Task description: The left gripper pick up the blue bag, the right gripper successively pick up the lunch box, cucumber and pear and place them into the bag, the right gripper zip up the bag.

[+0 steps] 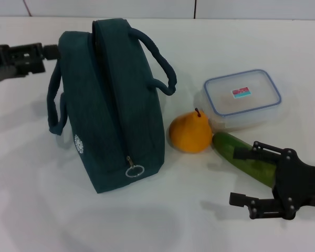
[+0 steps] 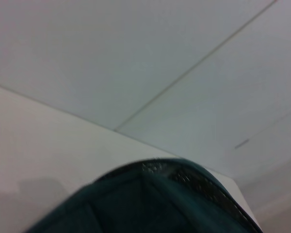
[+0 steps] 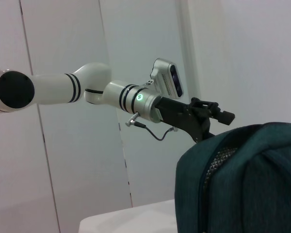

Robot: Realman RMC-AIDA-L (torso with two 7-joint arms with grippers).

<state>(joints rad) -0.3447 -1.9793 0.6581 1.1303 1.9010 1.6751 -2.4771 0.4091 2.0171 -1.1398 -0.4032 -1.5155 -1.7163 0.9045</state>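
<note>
Head view showed blue bag (image 1: 113,105) unzipped, unlifted; lunch box (image 1: 242,97), cucumber (image 1: 244,157), pear (image 1: 190,132) unpacked on desk (image 1: 52,210); right gripper (image 1: 247,176) fingers apart; left gripper (image 1: 21,58) fingers untellable.

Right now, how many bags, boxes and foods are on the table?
Bags: 1, the blue bag
Boxes: 1, the lunch box
Foods: 2, the pear and the cucumber
Total: 4
</note>
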